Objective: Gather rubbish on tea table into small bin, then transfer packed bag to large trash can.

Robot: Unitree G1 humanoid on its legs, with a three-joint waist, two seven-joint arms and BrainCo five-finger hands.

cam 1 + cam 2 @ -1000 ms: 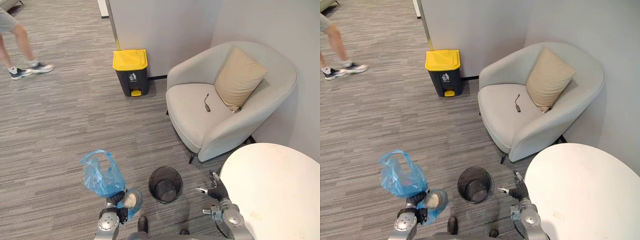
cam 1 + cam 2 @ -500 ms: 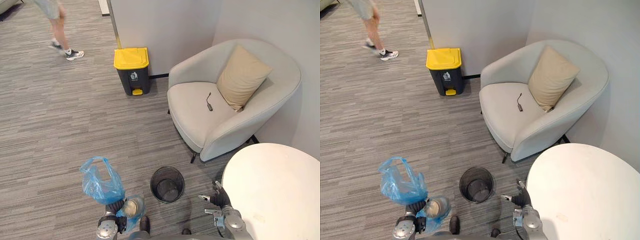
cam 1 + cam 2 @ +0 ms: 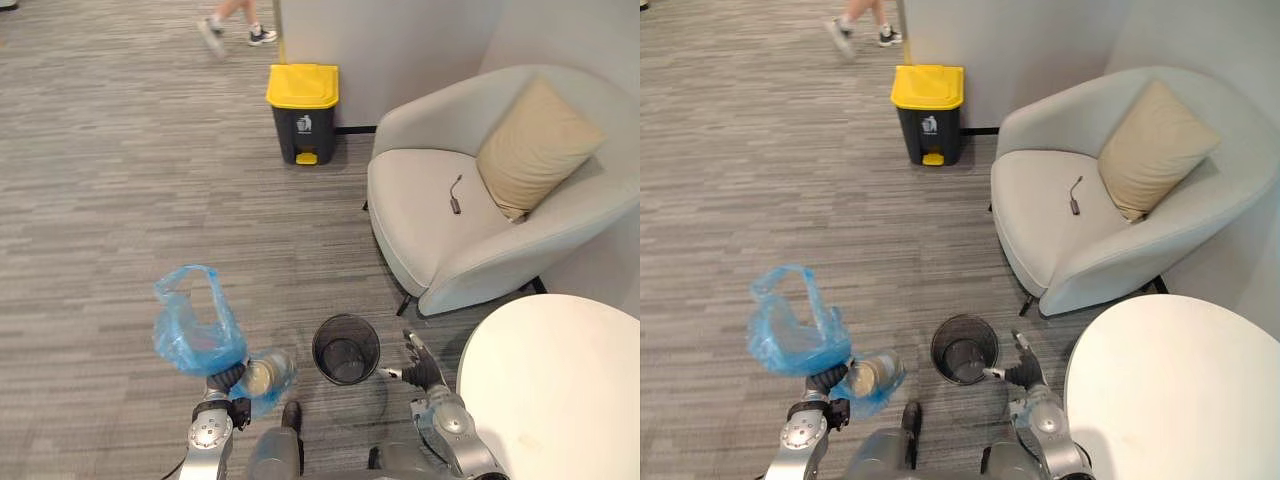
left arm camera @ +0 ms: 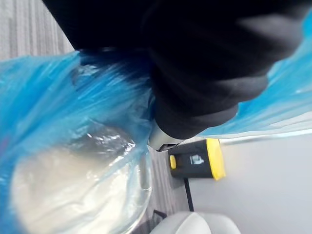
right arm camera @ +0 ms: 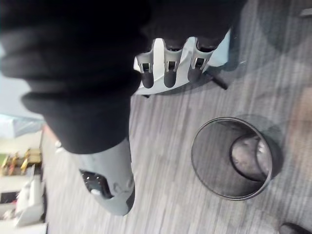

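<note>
Our left hand [image 3: 224, 381] grips the bag [image 3: 193, 328] by its neck, likely keeping rubbish [image 3: 261, 378] in for the far can [image 3: 303, 110]. Right hand [image 3: 413, 368] loose, empty, beside bin [image 3: 346, 349].

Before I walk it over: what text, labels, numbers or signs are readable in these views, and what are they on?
No words or numbers can be read.
Large trash can: a small white mark on its dark front, too small to read.
Blue bag: no print visible.
Small bin: no print visible.
</note>
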